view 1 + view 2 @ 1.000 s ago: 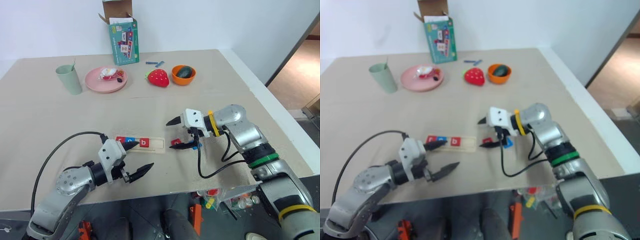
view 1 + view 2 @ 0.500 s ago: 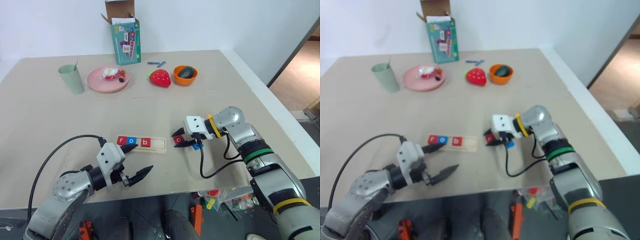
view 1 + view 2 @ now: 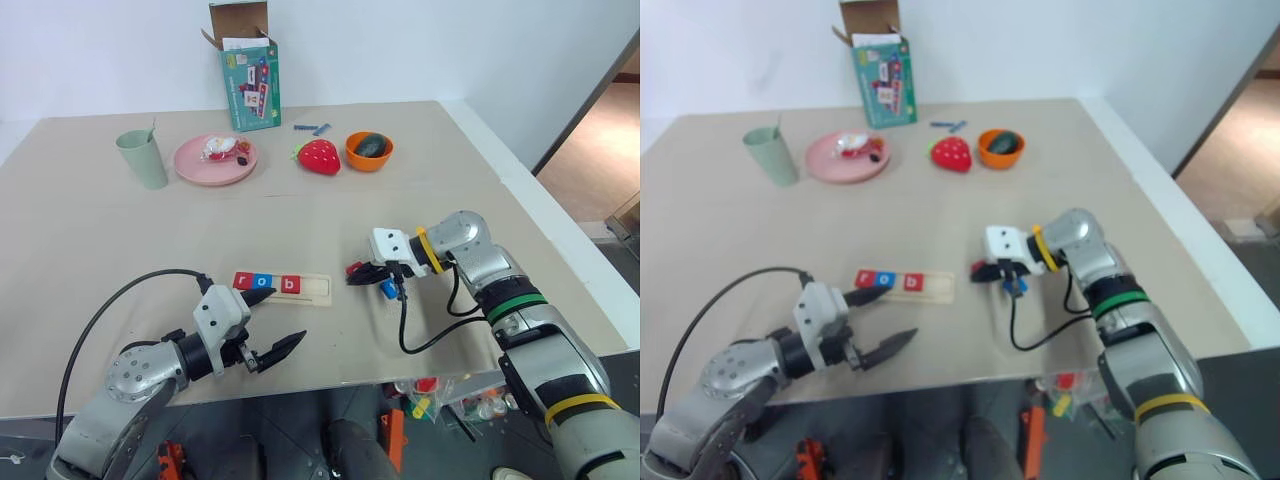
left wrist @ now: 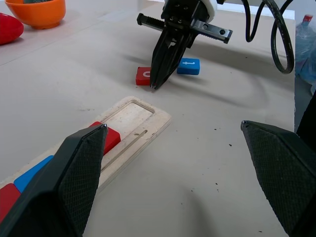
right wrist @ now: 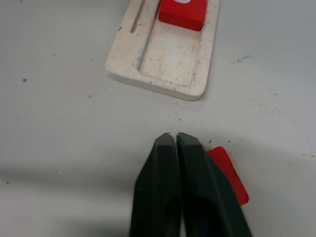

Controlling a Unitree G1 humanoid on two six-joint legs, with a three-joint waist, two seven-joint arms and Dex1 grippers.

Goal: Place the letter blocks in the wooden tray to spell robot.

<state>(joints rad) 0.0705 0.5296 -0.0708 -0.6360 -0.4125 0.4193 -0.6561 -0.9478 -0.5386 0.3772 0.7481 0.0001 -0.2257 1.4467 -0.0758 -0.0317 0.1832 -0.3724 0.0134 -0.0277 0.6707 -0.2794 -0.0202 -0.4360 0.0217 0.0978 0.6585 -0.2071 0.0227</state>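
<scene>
Covering the beige table (image 3: 120, 250), right tool (image 4: 157, 85) pinched together empty, left tool (image 3: 265, 320) spread.

Left end effector (image 3: 262, 325) fingers spread wide, level. Right end effector (image 4: 157, 85) pinched together, angled down.

At the far edge of the desk (image 3: 120, 240) are set a green cup (image 3: 140, 158), pink plate (image 3: 215, 160), teal box (image 3: 248, 78), toy strawberry (image 3: 318, 156) and orange bowl (image 3: 369, 150).
</scene>
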